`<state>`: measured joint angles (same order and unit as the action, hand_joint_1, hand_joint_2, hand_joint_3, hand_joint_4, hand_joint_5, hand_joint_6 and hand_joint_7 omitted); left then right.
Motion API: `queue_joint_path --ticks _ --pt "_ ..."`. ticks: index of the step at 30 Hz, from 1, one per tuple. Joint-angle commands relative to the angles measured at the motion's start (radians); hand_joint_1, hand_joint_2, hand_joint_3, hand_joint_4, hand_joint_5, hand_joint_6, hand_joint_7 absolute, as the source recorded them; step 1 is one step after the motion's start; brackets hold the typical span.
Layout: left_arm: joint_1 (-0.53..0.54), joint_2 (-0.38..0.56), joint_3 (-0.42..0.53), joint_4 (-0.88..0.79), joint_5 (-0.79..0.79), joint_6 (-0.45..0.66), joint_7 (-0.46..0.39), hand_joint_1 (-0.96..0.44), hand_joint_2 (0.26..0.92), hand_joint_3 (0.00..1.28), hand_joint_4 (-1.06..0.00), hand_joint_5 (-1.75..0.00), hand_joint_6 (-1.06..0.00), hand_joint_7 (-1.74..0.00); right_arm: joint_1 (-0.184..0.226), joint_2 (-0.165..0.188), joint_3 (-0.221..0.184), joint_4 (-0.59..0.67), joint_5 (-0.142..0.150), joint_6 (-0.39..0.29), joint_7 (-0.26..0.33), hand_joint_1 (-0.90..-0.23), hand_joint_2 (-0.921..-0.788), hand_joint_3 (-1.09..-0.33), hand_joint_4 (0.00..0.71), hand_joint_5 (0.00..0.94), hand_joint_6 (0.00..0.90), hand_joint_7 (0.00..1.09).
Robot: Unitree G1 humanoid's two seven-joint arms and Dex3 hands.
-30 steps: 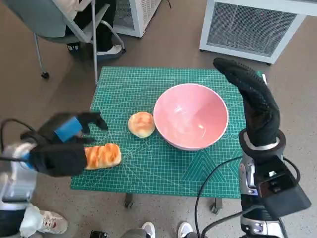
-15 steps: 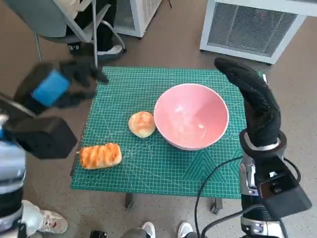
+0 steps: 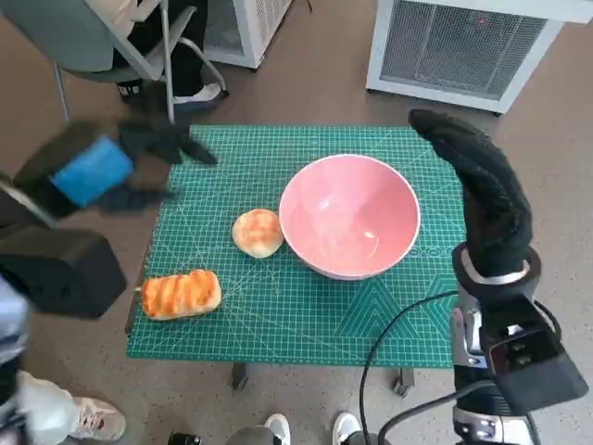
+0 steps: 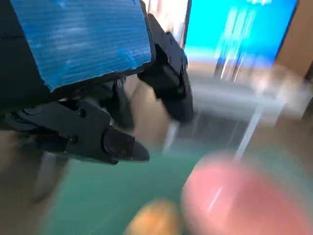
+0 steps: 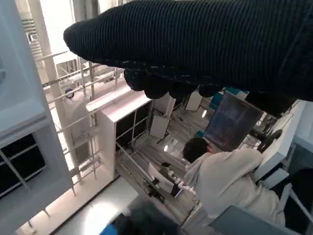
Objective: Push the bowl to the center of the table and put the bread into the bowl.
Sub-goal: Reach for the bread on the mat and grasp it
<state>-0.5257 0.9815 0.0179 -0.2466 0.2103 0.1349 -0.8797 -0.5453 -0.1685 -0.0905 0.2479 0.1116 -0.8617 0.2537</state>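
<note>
**Bowl mid-counter, both breads outside it**

On the green-matted counter (image 3: 278, 324), seen from the head camera, the pink bowl (image 3: 348, 216) stands upright somewhat right of the middle. A round bread roll (image 3: 258, 232) lies just beside its left wall; whether the two touch I cannot tell. A long glazed bread (image 3: 181, 294) lies well apart from the bowl, near the counter's front left corner. The left robot hand (image 3: 111, 167) is blurred and hangs off the counter's left edge near the far corner, fingers spread and holding nothing. The right robot hand (image 3: 482, 190), in its knitted glove, stands raised at the counter's right edge beside the bowl, fingers straight and together, touching nothing that shows. A chair (image 3: 102, 46) and white cabinets (image 3: 463, 46) stand on the floor beyond

From the left wrist camera, the picture is smeared: the blue-taped left robot hand (image 4: 98, 93) shows its fingers (image 4: 117, 147) apart and empty, above a pink blur and a tan blur on green

From the right wrist camera, the glove (image 5: 195, 49) fills the top, and a person (image 5: 220, 181) in a pale top shows past it
</note>
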Motion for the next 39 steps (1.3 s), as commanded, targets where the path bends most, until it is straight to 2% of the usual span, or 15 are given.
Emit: queue_joint_path --ticks 1,7,15,22,29,39 --pt "0.090 0.063 0.015 -0.060 -0.028 -0.018 -0.071 -0.45 0.841 0.04 -0.02 -0.01 -0.08 -0.01 0.028 -0.013 -0.005 0.002 -0.011 -0.002 -0.006 -0.571 -0.921 -0.706 0.303 0.009 -0.001 0.72" --pt "0.238 0.049 0.063 -0.119 -0.008 -0.054 -0.019 -0.47 0.857 0.03 0.00 0.00 -0.07 -0.01 0.031 -0.012 -0.004 0.006 -0.014 0.000 -0.011 -0.565 -0.921 -0.704 0.301 0.007 -0.001 0.71" --pt "0.350 0.035 0.053 -0.160 0.059 -0.057 0.033 -0.44 0.866 0.02 0.00 0.00 -0.08 -0.01 0.036 -0.005 0.004 -0.009 -0.028 0.017 -0.025 -0.561 -0.921 -0.708 0.298 0.005 -0.001 0.71" --pt "0.378 -0.008 -0.010 -0.141 0.122 -0.042 0.076 -0.45 0.876 0.02 0.00 0.00 -0.09 -0.01 0.036 -0.005 0.013 -0.009 -0.026 0.031 -0.025 -0.545 -0.921 -0.716 0.296 0.004 -0.001 0.70" --pt "0.398 -0.078 -0.081 -0.117 0.213 0.004 0.142 -0.43 0.884 0.01 -0.01 0.00 -0.10 -0.01 0.040 -0.007 0.020 -0.012 -0.011 0.046 -0.018 -0.542 -0.921 -0.722 0.293 0.003 -0.001 0.71" --pt "0.357 -0.198 -0.210 -0.022 0.378 0.095 0.225 -0.38 0.888 0.00 -0.01 0.00 -0.10 0.00 0.051 -0.013 0.022 -0.032 -0.004 0.063 -0.015 -0.556 -0.921 -0.722 0.293 0.002 -0.001 0.71"
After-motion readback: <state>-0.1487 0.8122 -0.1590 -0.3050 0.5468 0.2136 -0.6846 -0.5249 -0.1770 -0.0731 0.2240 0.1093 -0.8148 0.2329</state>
